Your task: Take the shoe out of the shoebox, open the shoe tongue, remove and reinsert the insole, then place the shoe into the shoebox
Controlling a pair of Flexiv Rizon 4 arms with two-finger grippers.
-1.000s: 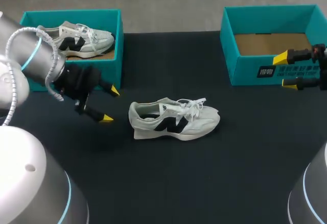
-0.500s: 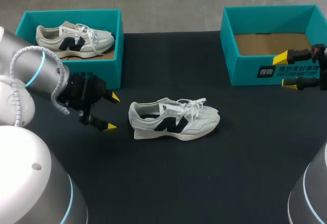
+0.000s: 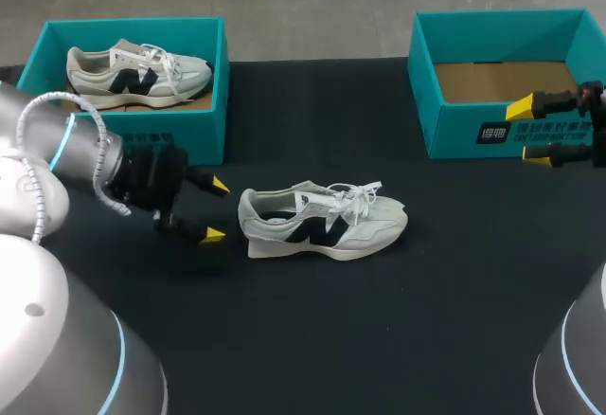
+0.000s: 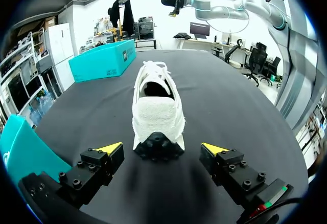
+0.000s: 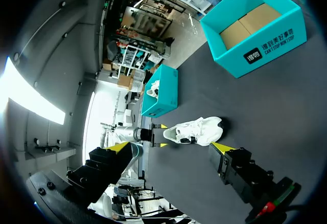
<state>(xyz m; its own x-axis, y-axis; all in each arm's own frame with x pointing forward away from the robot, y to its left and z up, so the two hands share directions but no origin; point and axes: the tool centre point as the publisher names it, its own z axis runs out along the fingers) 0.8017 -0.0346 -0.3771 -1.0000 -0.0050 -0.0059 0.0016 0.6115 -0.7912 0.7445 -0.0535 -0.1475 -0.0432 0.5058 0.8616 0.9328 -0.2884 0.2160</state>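
Observation:
A grey-white sneaker with a black side mark (image 3: 322,221) lies on its sole in the middle of the black table, toe to the right. My left gripper (image 3: 216,209) stands open just left of its heel, without touching it. In the left wrist view the sneaker's heel (image 4: 156,114) sits just ahead of my left gripper (image 4: 162,148), between the lines of its fingers. A teal shoebox (image 3: 502,79) at the back right is empty. My right gripper (image 3: 527,133) hangs open in front of that box. The right wrist view shows the sneaker (image 5: 196,131) far ahead of my right gripper (image 5: 169,146).
A second teal shoebox (image 3: 204,126) at the back left holds another matching sneaker (image 3: 137,72). It stands close behind my left arm. Bare black table (image 3: 379,339) stretches in front of the sneaker.
My left gripper has moved right and a little toward the table's front, closing in on the sneaker's heel. The right arm and the sneaker have stayed still.

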